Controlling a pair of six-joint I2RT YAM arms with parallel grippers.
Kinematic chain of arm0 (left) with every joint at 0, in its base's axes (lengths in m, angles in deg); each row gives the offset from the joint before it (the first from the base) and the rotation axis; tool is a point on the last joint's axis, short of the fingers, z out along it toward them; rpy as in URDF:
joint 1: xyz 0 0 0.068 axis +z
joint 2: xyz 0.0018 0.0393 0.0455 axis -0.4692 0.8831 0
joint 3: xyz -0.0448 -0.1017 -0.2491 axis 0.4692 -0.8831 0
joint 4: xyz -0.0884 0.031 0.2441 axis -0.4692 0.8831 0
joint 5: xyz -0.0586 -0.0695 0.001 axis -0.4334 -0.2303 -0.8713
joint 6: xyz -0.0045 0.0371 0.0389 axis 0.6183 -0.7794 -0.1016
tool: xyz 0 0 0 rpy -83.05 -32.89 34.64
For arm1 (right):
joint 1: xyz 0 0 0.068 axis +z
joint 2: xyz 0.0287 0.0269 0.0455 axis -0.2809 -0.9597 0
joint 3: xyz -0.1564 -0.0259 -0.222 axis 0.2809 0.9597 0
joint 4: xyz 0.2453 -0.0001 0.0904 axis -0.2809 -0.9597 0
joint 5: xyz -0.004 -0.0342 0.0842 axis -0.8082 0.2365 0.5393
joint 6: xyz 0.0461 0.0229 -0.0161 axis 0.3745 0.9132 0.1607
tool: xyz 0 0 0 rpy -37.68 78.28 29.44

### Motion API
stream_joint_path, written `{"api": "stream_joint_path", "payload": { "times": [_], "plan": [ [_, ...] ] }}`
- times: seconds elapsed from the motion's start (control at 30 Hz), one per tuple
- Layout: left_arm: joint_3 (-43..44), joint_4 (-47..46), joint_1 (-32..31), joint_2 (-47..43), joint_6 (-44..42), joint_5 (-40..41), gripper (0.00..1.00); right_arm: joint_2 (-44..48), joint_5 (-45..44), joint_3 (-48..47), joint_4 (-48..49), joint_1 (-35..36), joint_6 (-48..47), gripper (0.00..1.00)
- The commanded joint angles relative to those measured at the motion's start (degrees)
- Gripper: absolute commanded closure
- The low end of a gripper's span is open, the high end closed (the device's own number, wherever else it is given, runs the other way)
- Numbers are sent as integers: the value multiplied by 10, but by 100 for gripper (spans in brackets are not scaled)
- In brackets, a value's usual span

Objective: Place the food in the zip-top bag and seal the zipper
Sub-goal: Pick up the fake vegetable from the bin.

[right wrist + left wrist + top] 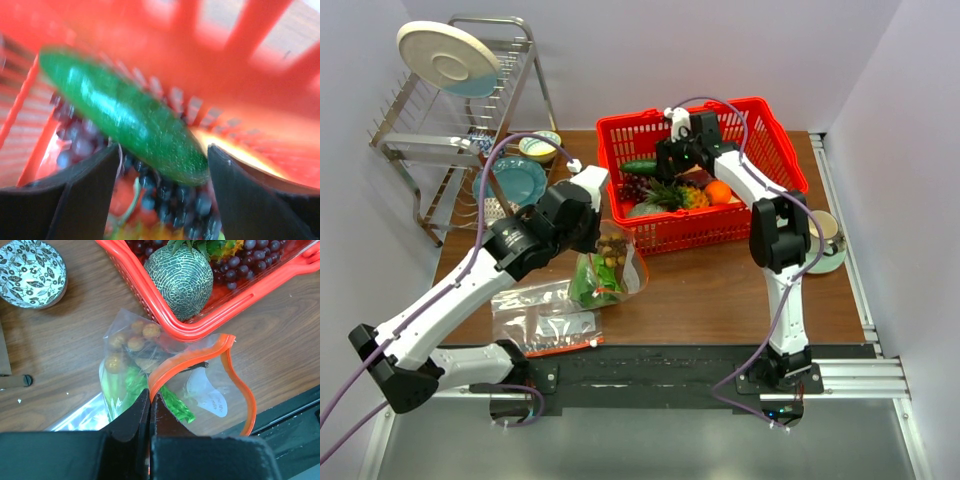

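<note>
The clear zip-top bag [608, 265] lies on the table in front of the red basket, its red-orange zipper [172, 362] gaping open. Inside it are brown round nuts [135, 342] and green leafy cabbage [125, 385]. My left gripper [150, 395] is shut on the zipper strip at the bag's mouth; it also shows in the top view [600, 232]. The dark green cucumber [125, 115] lies on purple grapes in the basket [640, 167]. My right gripper [162, 160] is open, its fingers either side of the cucumber's near end, reaching into the basket [668, 162].
The red basket [775, 140] also holds grapes [190, 200], a netted melon [182, 277], a pineapple and an orange [718, 190]. A second clear bag [545, 325] lies near the front edge. A dish rack [460, 100], teal plate [520, 180], patterned bowl [30, 270] and cup [825, 235] stand around.
</note>
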Motion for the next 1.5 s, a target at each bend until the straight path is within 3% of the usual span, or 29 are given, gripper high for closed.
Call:
{"api": "stream_joint_path", "payload": {
  "times": [0.0,0.2,0.47,0.53,0.57,0.63,0.87,1.03,1.2,1.37,1.47],
  "plan": [
    [21,-23,3,2,0,5,100,59,68,70,-13,8,-13,32],
    [20,-26,3,2,2,-1,100,123,89,131,14,8,1,45],
    [13,-24,3,-12,7,-2,100,162,112,159,48,7,26,46],
    [11,-24,3,-14,8,-2,100,155,112,149,47,8,25,40],
    [11,-23,3,-17,8,-2,100,147,110,144,47,8,23,28],
    [9,-23,3,-20,8,-2,100,135,103,130,52,8,20,22],
    [9,-21,3,-23,9,-1,100,61,64,45,34,8,1,15],
    [8,-23,2,-22,8,1,100,12,82,-3,7,9,-4,18],
    [12,-28,3,-19,5,-2,100,10,93,21,22,10,6,29],
    [18,-29,2,-9,4,-4,100,52,91,42,31,10,19,56],
    [14,-33,3,-6,5,-8,100,79,63,47,21,10,27,66]
  ]
}}
